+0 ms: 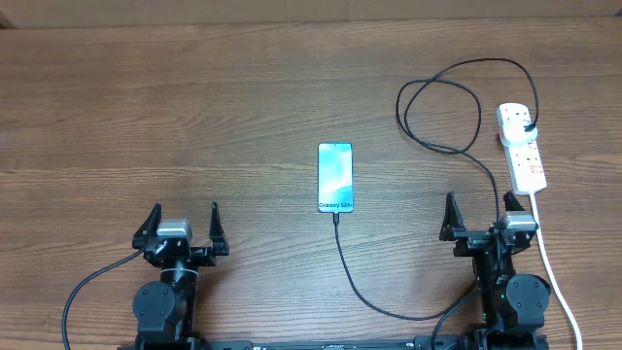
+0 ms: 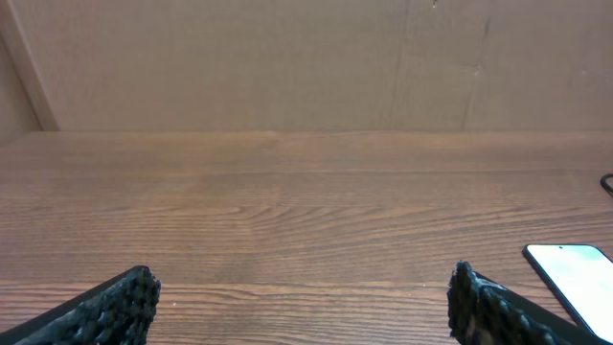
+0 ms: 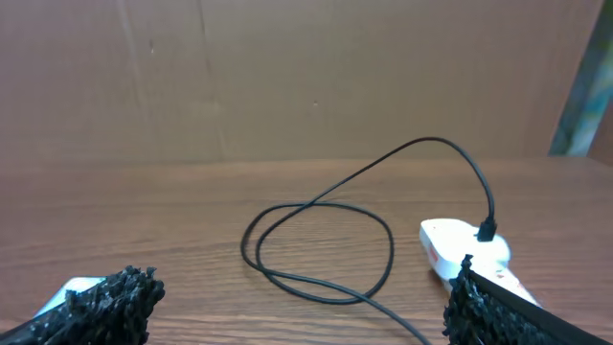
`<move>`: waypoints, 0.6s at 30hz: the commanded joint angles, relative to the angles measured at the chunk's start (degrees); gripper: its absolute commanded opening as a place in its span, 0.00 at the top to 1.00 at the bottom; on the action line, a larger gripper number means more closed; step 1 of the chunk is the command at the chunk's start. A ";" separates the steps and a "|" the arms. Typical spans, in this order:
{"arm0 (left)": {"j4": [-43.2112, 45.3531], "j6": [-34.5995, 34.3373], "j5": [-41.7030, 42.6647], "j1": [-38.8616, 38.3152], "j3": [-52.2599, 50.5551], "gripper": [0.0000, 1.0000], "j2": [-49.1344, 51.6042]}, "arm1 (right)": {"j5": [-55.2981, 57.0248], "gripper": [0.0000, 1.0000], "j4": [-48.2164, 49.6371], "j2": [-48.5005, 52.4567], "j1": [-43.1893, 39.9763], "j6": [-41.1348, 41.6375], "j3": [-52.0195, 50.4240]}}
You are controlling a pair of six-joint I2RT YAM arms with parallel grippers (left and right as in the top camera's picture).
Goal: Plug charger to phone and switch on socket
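Note:
The phone (image 1: 335, 177) lies flat mid-table with its light blue screen up; its corner shows in the left wrist view (image 2: 578, 277) and in the right wrist view (image 3: 72, 291). The charger (image 1: 439, 107) is a thin black cable: its tip sits at the phone's near end, it loops at the right, and its black plug sits in a white adapter at the far end of the socket (image 1: 522, 146), also seen in the right wrist view (image 3: 460, 247). My left gripper (image 1: 182, 226) is open and empty, left of the phone. My right gripper (image 1: 482, 216) is open and empty, just before the socket.
The socket's thick white cord (image 1: 554, 272) runs toward the front edge past my right arm. The black cable (image 1: 369, 297) crosses the table between the phone and the right arm base. A brown board wall (image 2: 287, 57) stands behind the table.

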 commanded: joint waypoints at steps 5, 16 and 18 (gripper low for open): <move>0.04 1.07 0.68 -0.11 -0.22 0.01 -0.68 | -0.15 0.00 0.26 -0.57 -0.09 -4.15 -0.66; 0.04 1.07 0.68 -0.11 -0.22 0.01 -0.68 | -0.11 0.00 0.28 -0.59 -0.09 -2.23 -0.66; 0.04 1.07 0.68 -0.11 -0.22 0.01 -0.68 | -0.09 0.00 0.28 -0.59 -0.11 -2.25 -0.66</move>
